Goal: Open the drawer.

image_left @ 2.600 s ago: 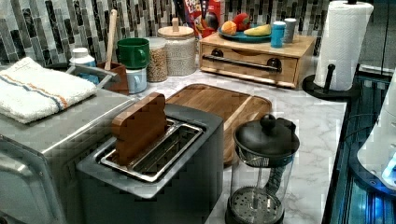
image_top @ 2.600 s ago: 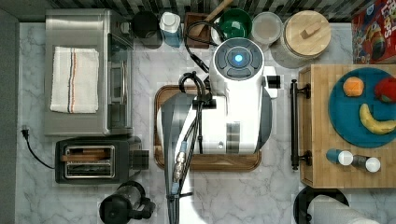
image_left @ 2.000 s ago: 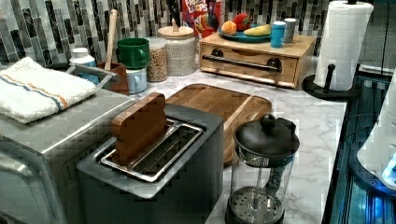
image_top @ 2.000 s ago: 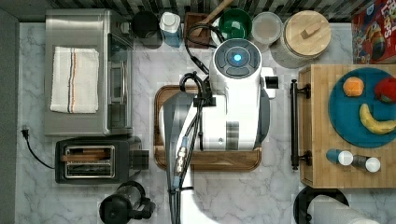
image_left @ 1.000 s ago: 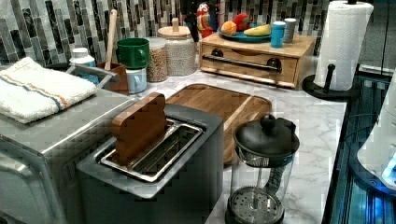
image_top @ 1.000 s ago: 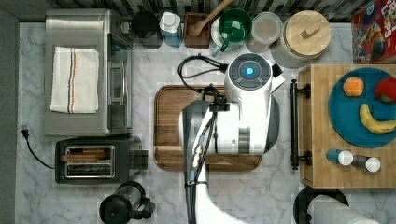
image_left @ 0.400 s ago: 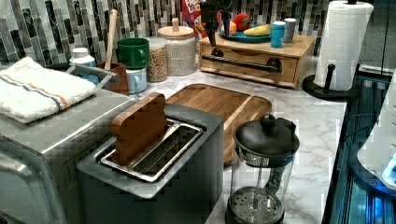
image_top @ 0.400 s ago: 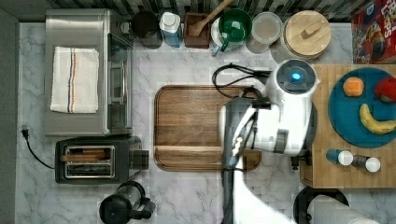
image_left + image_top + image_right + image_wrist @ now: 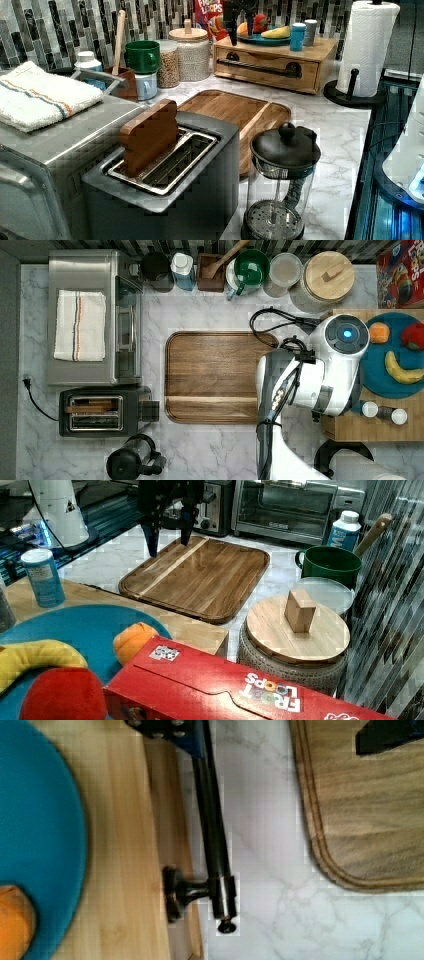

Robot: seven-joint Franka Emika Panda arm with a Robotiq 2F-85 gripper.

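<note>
Two dark fingers [image 9: 150, 539] spread wide, nothing between them: the gripper [image 9: 167, 536] is open and hanging tips-down above the counter in the right view. On the wrist view, one finger sits right over the black bar handle [image 9: 214, 835], and the other shows over the corner of the brown wooden tray [image 9: 365, 810]. Pale marble lies between bar and tray. That near finger isn't touching the bar.

And there's the drawer [image 9: 267, 79], a light-wood box at the back of the counter in the left view. Its long black handle runs across the front, and the front looks flush with the box, so it's shut as far as that angle shows. The gripper [image 9: 241, 25] hangs just above the box's near edge there.

On top of the box sits a blue plate [image 9: 372, 377] carrying a banana [image 9: 400, 371], an orange fruit [image 9: 379, 332] and something red [image 9: 414, 336]. Small shakers [image 9: 370, 409] stand beside the plate.

From the top view, the white arm [image 9: 320, 375] covers the gap between tray and box. The tray lies flat mid-counter. Along the back wall stand a wood-lidded jar [image 9: 322, 276], a green mug [image 9: 251, 265] and a red cereal box [image 9: 400, 275].

Over on the top view's left are a toaster oven [image 9: 85, 270] with a folded towel [image 9: 80, 325] on it and a toaster [image 9: 100, 412]. A French press [image 9: 130, 462] stands near the toaster. A paper towel roll [image 9: 367, 47] stands upright just beside the box in the left view.
</note>
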